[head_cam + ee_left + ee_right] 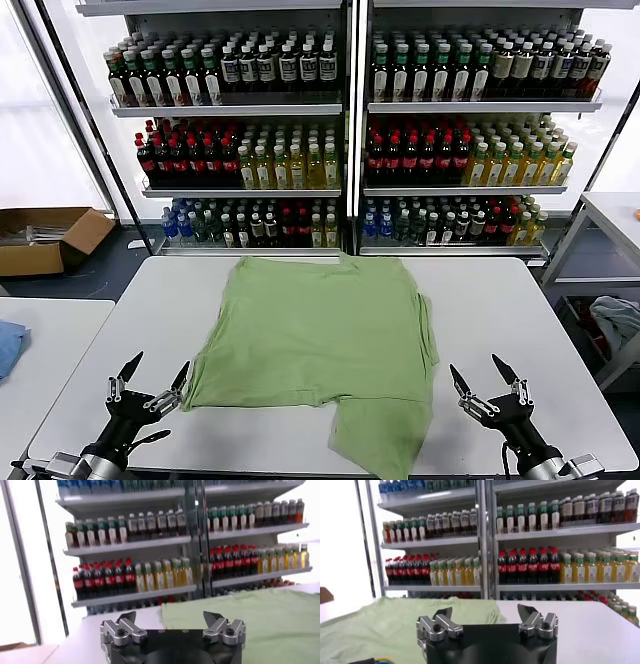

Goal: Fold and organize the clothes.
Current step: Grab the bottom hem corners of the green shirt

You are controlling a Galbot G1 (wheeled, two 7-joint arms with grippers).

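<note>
The clothes, one light green shirt (320,345), lie spread flat on the white table (520,310), with one part reaching the table's near edge. No collar or print shows on it. My left gripper (149,377) hovers open over the near left of the table, just off the shirt's left corner. At the near right my right gripper (483,375) also stands open, a short way from the shirt's right edge. The left wrist view has the shirt (260,617) beyond the open left gripper (171,616). From the right wrist, the shirt (395,622) lies past the open right gripper (485,611).
Shelves of bottled drinks (340,130) stand behind the table. A second white table (40,340) at left carries a blue cloth (8,345). A cardboard box (45,238) sits on the floor far left. A pale cloth (618,320) lies under a side table (615,215) at right.
</note>
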